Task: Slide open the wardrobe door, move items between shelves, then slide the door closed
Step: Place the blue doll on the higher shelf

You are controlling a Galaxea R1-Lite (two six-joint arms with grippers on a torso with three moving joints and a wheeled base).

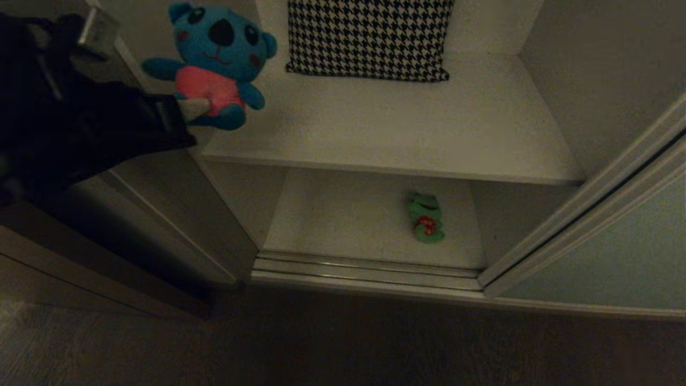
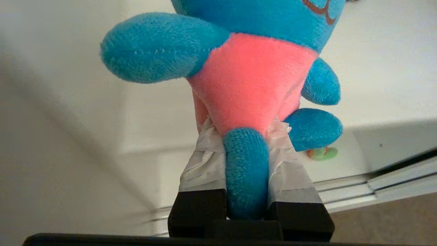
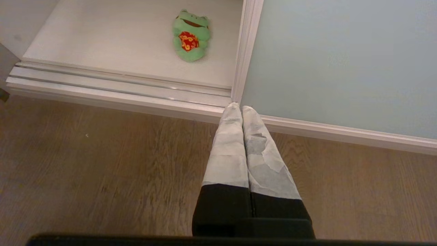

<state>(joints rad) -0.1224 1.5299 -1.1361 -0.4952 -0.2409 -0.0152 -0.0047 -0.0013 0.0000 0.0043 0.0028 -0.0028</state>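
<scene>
Teal-blue bear point(image 1: 217, 59) pinched in left pincer point(image 1: 199, 107); right pincer point(image 3: 241, 110) closed, empty.

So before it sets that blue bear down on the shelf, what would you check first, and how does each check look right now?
1. Grip: left end effector shut on the blue bear at its lower body: ok.
2. Sliding wardrobe door open, compartment reachable: ok.
3. Upper shelf has bare space in front of the houndstooth cushion: ok.
4. Green frog lies on the lower shelf, out of the way: ok.
5. Right end effector shut, low by the floor, away from the work: ok.
6. Bear's height above the shelf: cannot tell.
</scene>
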